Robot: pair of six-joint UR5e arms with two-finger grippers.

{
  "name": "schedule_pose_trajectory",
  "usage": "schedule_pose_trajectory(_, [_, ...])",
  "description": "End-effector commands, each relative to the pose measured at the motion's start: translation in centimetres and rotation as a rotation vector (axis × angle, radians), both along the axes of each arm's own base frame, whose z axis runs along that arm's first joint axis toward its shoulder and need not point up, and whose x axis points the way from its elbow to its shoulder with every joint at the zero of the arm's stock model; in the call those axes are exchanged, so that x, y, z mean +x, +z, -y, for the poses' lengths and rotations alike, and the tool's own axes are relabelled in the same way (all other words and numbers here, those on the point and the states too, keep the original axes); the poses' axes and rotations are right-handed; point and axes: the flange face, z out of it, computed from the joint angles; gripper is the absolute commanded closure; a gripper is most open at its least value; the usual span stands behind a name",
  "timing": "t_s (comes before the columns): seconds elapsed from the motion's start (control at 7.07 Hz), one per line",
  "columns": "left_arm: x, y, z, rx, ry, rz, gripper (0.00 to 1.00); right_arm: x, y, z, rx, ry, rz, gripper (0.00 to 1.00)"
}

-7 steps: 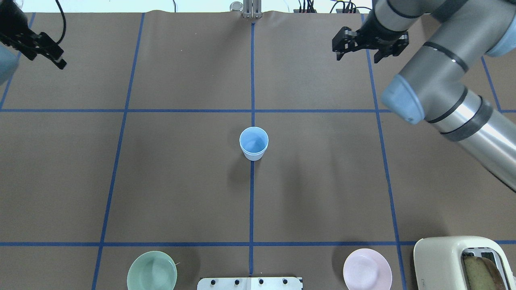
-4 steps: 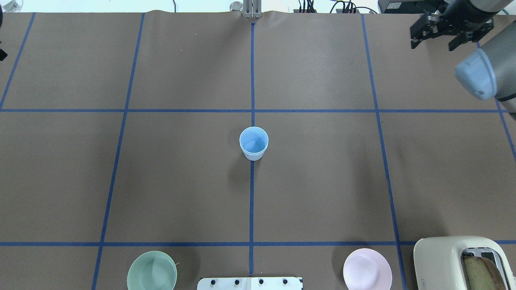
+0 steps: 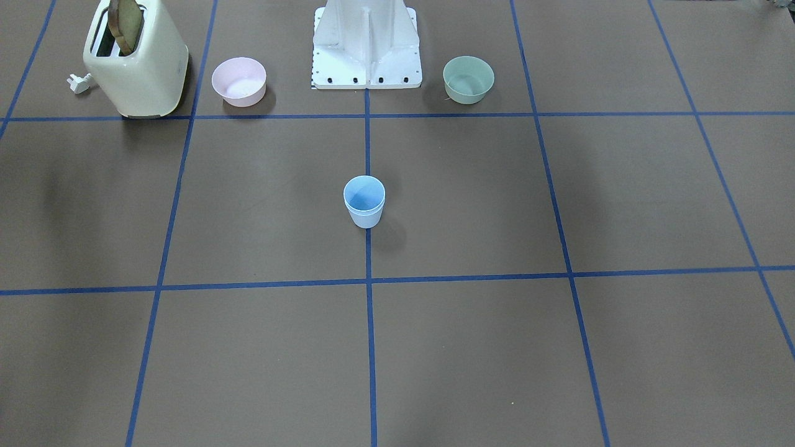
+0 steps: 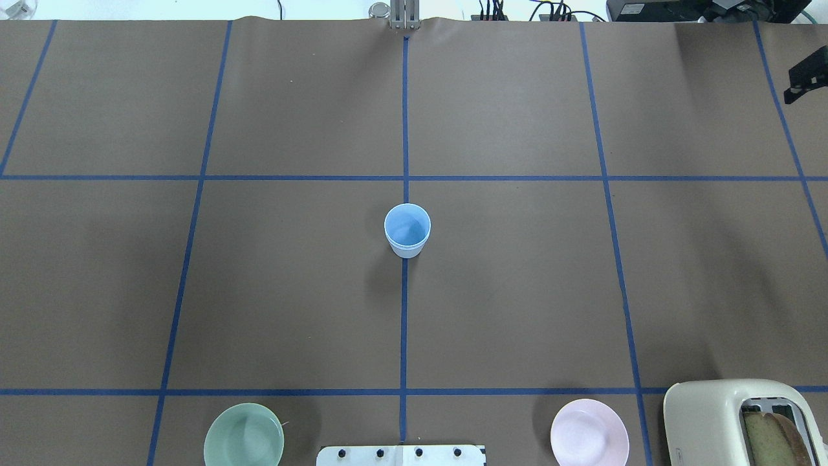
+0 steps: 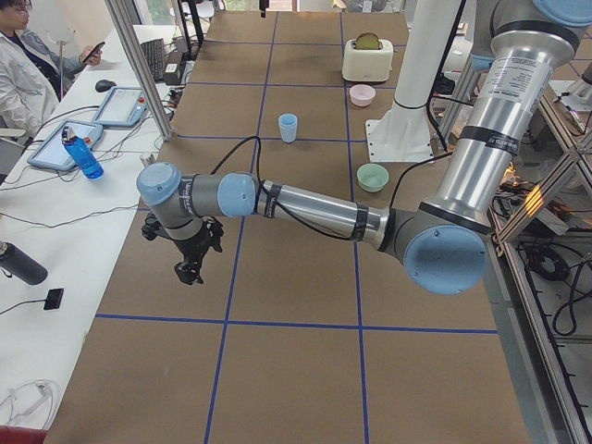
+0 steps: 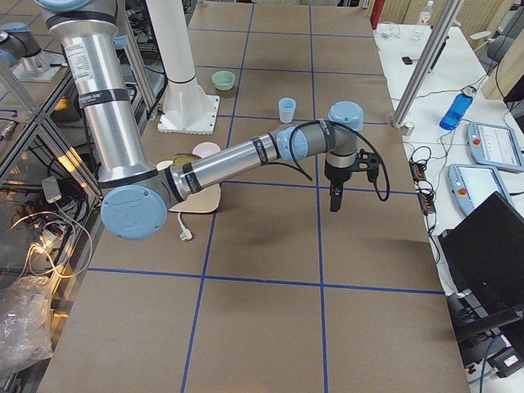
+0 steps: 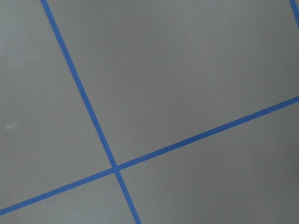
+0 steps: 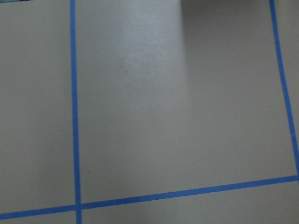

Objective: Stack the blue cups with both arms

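One pale-blue cup shape stands upright at the table's middle on the blue centre line; it also shows in the front view. A step below its rim looks like one cup nested in another; no separate second cup shows. My left gripper hangs over the table's left end, far from the cup; it is open. My right gripper hangs over the right end; only a black piece shows at the overhead view's edge, but it is open. Both wrist views show only brown table and blue tape.
A green bowl and a pink bowl sit near the white base post. A cream toaster with bread stands at the near right corner. Operators' desks with tablets and a blue bottle line the far side.
Both arms have swung outward from the middle. The left gripper has gone from the overhead view; the right has slid to its right edge. The cup has not moved.
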Motion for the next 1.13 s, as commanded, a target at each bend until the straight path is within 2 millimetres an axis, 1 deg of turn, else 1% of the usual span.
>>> schedule_pose_trajectory(0.0, [-1.2, 4.4, -3.6, -0.061, -0.015, 0.002, 0.02, 3.0, 4.3, -5.0, -0.034, -0.009, 0.009, 0.0])
schedule_pose_trajectory(0.14, [-1.2, 5.8, -5.6, -0.081, -0.015, 0.001, 0.02, 3.3, 5.0, -6.8, -0.042, -0.013, 0.007, 0.0])
schedule_pose_trajectory(0.28, [-1.3, 6.4, -7.8, -0.09, -0.02, 0.002, 0.02, 3.4, 4.9, -7.4, -0.041, -0.014, 0.008, 0.0])
schedule_pose_trajectory(0.42, [-1.3, 6.7, -8.4, -0.098, -0.021, 0.002, 0.02, 3.4, 4.9, -7.4, -0.041, -0.014, 0.008, 0.0])
schedule_pose_trajectory(0.99, [-1.3, 6.7, -8.4, -0.097, -0.022, 0.002, 0.02, 3.4, 5.2, -7.3, -0.03, -0.035, 0.004, 0.0])
